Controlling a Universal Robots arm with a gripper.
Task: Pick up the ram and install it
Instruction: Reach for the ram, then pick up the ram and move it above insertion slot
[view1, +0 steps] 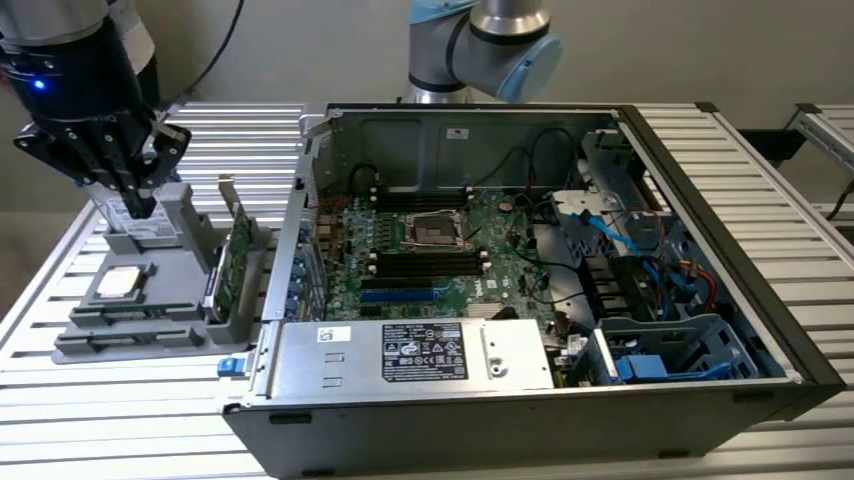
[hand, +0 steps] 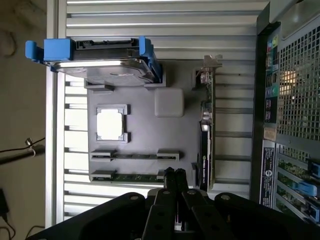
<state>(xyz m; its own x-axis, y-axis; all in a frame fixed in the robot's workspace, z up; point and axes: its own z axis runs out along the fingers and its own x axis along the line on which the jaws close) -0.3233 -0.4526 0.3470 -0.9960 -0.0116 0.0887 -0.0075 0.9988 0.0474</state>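
Observation:
The ram (hand: 134, 176) is a thin green stick standing on edge in a slot of the grey holder tray (hand: 150, 130). In the exterior view the ram (view1: 127, 343) lies near the tray's front edge. My gripper (hand: 175, 175) hangs above the tray with its two black fingers pressed together and nothing between them; the tips sit over the end of the ram's slot. In the exterior view my gripper (view1: 138, 208) hovers over the tray's back part, clear of it. The open computer case (view1: 534, 260) shows the motherboard's memory slots (view1: 424, 262) beside the processor socket.
On the tray are a grey drive with blue tabs (hand: 100, 62), a square processor (hand: 110, 124) and an upright green card with a metal bracket (hand: 206, 135). The case's perforated wall (hand: 295, 100) stands close beside the tray. The slatted metal table (view1: 80, 420) carries everything.

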